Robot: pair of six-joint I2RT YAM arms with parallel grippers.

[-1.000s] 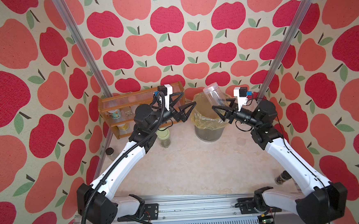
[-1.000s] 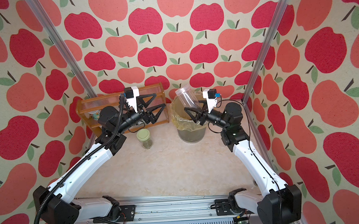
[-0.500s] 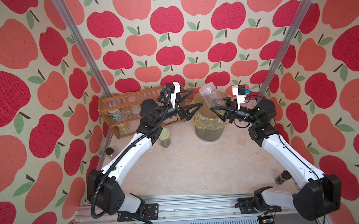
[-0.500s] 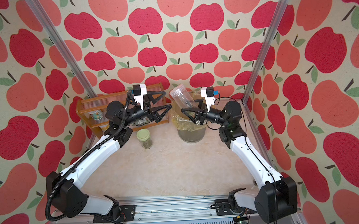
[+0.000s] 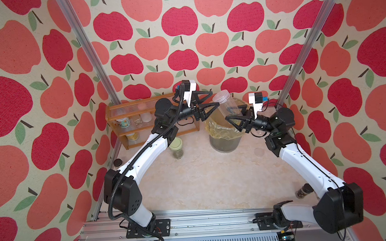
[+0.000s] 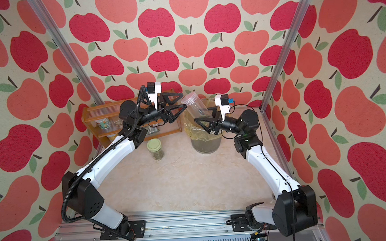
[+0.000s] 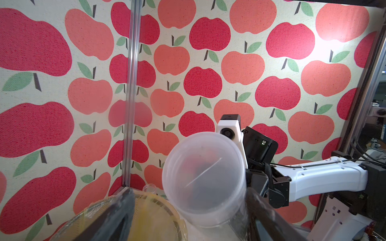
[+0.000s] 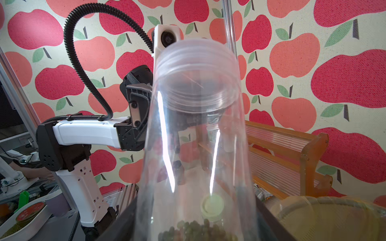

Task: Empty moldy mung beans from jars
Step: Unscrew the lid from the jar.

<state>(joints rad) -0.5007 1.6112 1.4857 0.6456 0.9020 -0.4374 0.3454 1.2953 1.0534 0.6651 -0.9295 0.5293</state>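
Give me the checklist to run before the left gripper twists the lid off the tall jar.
1. Right gripper holding the tall jar: ok.
2. Lid on the jar: ok.
3. Left gripper clamped on the lid: not ok; the jaws straddle it with a gap.
4. Bin under the jar: ok.
5. Beans inside, at the base end: ok.
6. Small green-lidded jar apart from both arms: ok.

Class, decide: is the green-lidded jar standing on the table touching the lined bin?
Apart. Both top views show bare tabletop between the green-lidded jar and the lined bin.
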